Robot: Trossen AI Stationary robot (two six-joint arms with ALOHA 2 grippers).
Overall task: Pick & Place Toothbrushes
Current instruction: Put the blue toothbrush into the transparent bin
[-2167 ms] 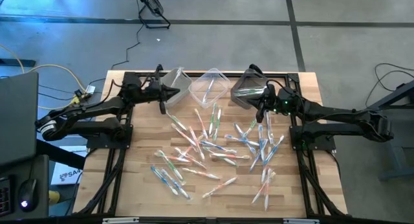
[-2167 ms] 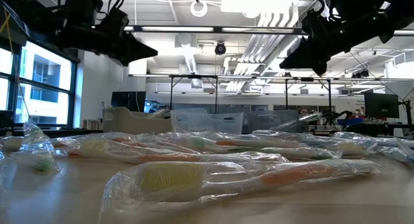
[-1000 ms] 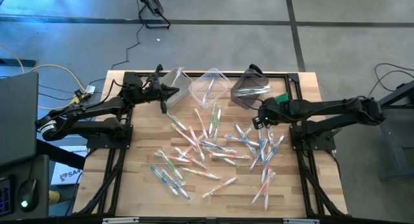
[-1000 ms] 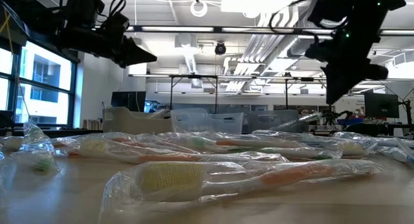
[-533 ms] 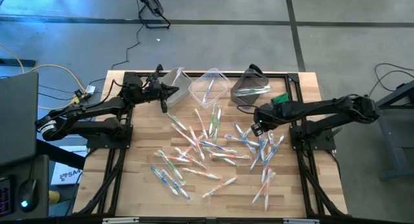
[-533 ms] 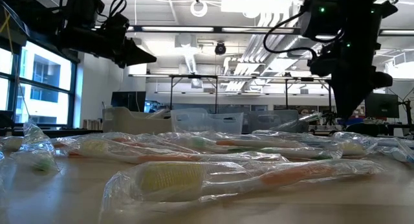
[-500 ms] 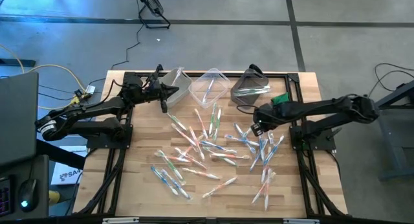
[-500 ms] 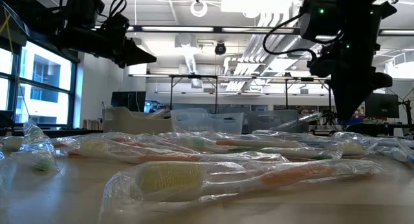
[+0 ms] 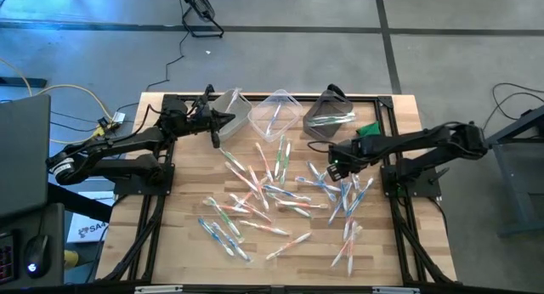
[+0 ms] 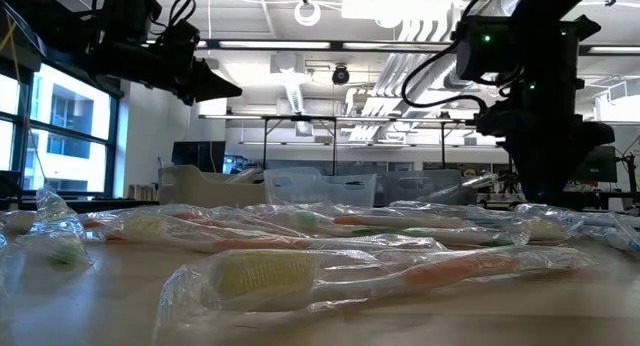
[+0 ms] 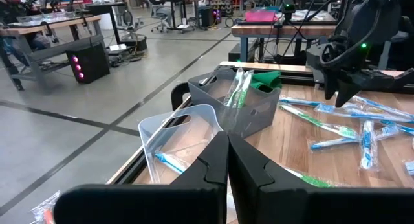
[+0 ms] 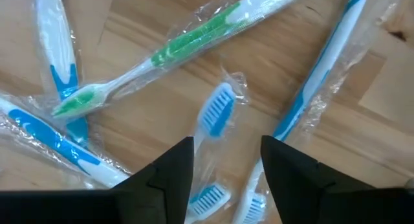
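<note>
The right gripper (image 9: 334, 168) has swung away from the dark bin (image 9: 327, 117) at upper right of the high view and dropped toward the scattered toothbrushes (image 9: 280, 196) right of the table's centre. Its fingers (image 12: 165, 172) are spread, straddling a blue-headed toothbrush (image 12: 213, 117) lying on the wood, with a green-handled one (image 12: 162, 52) just beside it. I'd say it is lining up its next pick, with most brushes still loose on the table. The left gripper (image 9: 218, 120) stays parked by the clear bins (image 9: 272, 111) at upper left, fingers (image 11: 213, 166) pressed together and empty.
</note>
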